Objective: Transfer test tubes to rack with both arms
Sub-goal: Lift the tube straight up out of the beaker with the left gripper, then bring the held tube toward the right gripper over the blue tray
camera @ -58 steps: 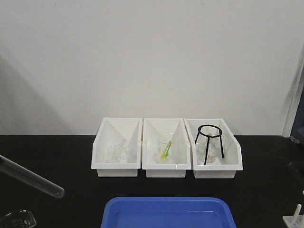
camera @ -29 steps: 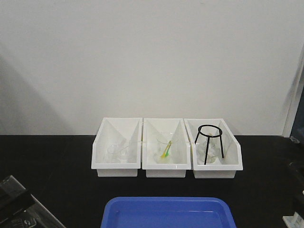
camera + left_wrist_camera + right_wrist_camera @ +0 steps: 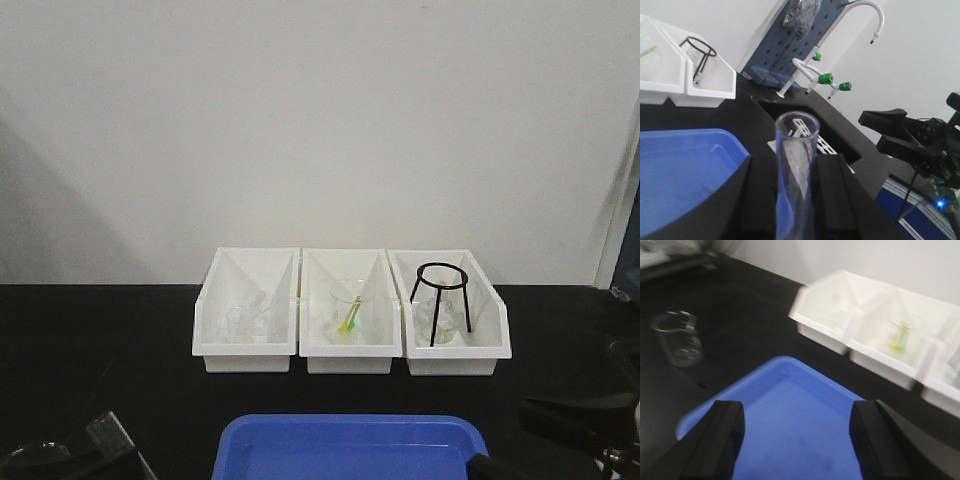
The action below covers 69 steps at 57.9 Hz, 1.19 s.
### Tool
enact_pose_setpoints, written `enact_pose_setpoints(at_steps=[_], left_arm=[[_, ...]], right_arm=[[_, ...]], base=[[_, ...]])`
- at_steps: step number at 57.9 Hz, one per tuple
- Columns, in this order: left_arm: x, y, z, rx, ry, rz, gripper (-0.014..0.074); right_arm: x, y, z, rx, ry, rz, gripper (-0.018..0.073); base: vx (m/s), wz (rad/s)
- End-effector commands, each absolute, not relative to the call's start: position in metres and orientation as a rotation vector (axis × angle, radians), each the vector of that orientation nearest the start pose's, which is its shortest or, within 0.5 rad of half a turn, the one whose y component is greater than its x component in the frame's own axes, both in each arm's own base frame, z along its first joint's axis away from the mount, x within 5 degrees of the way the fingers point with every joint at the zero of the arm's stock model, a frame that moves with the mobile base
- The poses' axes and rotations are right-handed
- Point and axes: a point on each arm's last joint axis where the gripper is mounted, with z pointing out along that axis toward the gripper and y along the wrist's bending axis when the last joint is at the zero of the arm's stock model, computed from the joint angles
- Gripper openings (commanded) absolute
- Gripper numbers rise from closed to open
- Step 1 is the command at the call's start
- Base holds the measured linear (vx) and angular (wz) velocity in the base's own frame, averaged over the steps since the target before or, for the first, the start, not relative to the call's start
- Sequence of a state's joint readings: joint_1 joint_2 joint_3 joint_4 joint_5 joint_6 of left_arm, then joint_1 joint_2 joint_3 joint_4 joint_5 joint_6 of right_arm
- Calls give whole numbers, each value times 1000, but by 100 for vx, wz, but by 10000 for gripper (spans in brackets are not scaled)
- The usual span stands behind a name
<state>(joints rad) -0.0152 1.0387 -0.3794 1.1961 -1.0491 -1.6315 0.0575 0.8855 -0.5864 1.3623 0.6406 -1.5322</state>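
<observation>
Glass by the look of it, the test tube (image 3: 796, 135) should be light, stiff, slick and breakable, so grip it gently at mid-length. Your left gripper (image 3: 797, 172) has its jaws pinching it at centre-bottom, with the rack (image 3: 826, 146) just behind. Your right gripper (image 3: 797, 412) jaws stand spread above the blue tray (image 3: 782, 361). Since a second ago, the tube has moved down in the front view's lower left, and the right arm (image 3: 575, 415) has entered at lower right.

Three white bins (image 3: 350, 352) side by side, black tripod ring (image 3: 434, 318) in the rightmost, blue tray (image 3: 350, 450) before them, glass beaker (image 3: 677, 337)
</observation>
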Motion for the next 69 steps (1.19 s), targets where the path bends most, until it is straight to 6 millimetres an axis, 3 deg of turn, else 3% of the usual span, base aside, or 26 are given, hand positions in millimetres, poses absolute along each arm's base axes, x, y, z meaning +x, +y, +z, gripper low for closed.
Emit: enact_pose_setpoints(at_steps=[1, 15, 36, 69], left_arm=[[169, -82, 281, 221, 1631, -1394, -15], [182, -100, 281, 366, 1638, -1441, -15], [208, -142, 291, 582, 1647, -1527, -15], [230, -206, 303, 827, 1579, -1619, -15]], right_arm=[[173, 69, 325, -634, 1669, 607, 496], [184, 81, 310, -764, 1731, 796, 496], [207, 88, 324, -846, 1784, 909, 496], [212, 93, 313, -860, 1825, 1065, 496]], base=[[0, 0], [0, 0], [0, 0], [0, 0]])
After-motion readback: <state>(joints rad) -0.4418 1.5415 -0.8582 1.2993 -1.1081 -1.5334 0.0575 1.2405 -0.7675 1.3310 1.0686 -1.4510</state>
